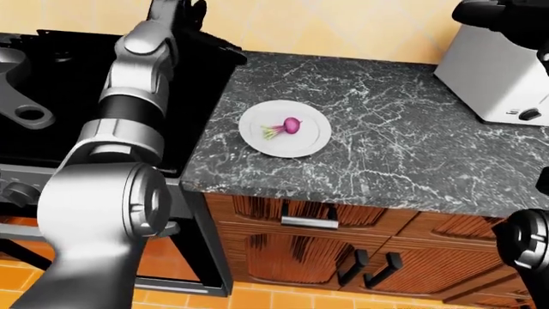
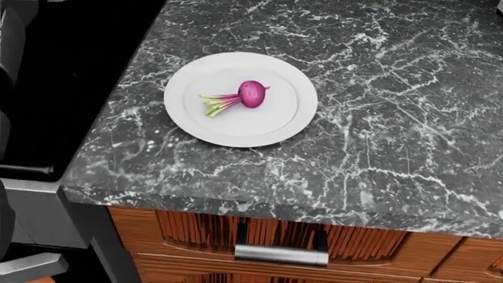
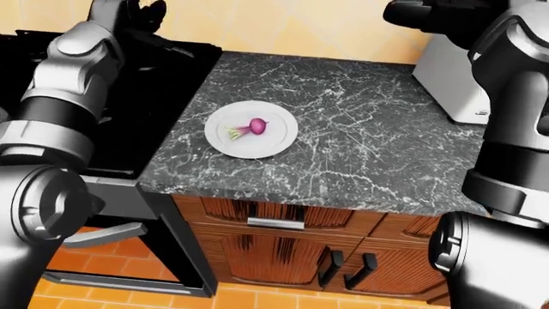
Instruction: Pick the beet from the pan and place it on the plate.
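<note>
1. Since the beet (image 2: 252, 93) already lies on the plate (image 2: 292, 121), I judge the placing done; all that seems left for me is to bring the arms back and stand clear.
2. On the plate, the beet rests a little up from the middle in the head view, its bulb toward the right and its green-pink stalks trailing toward the lower left. Nothing touches it and nothing else is on the plate.
3. That plate sits on the counter (image 2: 377, 153), near its left edge, just beside the stove (image 1: 60, 103).
4. Only part of the pan (image 1: 21, 96) shows, at the left edge of the left-eye view: a grey handle with a hole in it. I cannot see into the pan.
5. My left hand (image 1: 176, 13) is raised over the stove at the top of the left-eye view, well apart from the plate. It holds nothing that I can see, though whether its fingers are spread or curled I cannot tell.
6. My right hand (image 3: 425, 16) is up by the toaster (image 1: 502, 77), also well apart from the plate; its fingers are too dark to read.
</note>
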### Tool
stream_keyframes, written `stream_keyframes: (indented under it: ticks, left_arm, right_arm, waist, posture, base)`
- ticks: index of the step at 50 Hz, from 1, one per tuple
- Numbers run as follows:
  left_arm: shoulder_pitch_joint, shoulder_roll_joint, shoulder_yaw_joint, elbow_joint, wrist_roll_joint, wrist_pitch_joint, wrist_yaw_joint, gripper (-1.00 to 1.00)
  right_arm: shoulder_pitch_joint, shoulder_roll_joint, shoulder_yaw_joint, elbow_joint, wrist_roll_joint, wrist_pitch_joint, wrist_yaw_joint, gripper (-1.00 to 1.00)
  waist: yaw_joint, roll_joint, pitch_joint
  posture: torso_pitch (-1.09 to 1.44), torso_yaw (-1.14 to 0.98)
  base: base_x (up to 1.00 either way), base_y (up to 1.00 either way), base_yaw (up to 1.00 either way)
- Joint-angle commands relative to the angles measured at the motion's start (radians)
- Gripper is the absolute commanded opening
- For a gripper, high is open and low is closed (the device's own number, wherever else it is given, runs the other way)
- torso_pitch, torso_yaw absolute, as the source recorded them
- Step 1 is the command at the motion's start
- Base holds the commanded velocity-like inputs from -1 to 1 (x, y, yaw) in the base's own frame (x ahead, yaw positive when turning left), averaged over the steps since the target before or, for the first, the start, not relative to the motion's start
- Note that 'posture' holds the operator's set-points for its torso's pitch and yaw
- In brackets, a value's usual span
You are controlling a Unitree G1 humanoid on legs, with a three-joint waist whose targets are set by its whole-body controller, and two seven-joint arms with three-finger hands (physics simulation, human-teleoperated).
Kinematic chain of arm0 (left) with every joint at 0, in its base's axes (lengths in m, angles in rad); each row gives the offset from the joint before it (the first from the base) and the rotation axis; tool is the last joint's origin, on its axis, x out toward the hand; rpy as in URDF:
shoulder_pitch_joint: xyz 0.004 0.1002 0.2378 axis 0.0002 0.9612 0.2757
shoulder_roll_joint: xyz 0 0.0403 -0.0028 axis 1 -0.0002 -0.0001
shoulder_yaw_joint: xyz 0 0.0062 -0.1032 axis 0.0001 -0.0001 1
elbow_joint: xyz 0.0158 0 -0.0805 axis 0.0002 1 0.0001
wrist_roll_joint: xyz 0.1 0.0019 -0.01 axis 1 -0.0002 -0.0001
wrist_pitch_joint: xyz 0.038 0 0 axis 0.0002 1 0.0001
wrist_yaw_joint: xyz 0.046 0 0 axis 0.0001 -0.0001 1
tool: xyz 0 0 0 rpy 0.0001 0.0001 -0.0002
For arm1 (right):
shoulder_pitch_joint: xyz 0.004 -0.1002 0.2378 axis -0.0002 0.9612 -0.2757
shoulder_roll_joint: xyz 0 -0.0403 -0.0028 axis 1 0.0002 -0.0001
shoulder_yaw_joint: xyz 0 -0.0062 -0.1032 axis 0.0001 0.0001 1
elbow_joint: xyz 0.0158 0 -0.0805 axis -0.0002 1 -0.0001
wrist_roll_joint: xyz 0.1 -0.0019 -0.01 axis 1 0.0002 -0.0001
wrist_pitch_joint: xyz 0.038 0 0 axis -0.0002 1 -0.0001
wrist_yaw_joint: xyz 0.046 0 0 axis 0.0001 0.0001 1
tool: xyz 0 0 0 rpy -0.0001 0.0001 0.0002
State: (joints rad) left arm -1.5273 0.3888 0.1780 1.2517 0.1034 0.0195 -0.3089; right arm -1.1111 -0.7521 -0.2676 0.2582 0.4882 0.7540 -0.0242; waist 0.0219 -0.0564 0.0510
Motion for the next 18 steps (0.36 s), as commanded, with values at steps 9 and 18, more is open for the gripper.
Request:
stream_keyframes:
  ticks: [9,18]
  left_arm:
    - [-0.050,0.043,0.020,-0.061,-0.106,-0.066,0.109,1.00]
    - [-0.016,0.066,0.030,-0.099,-0.183,-0.111,0.165,1.00]
  right_arm:
    - [-0.100,0.001,0.009,0.044,-0.105,-0.071,0.070,1.00]
    - [-0.152,0.024,0.013,0.114,-0.171,-0.148,0.126,1.00]
  waist:
    - [-0.004,0.010,-0.032]
    - [-0.008,0.022,-0.030]
  posture:
    - [0.00,0.00]
    - [0.00,0.00]
  base:
    - [0.00,0.00,0.00]
    - [0.00,0.00,0.00]
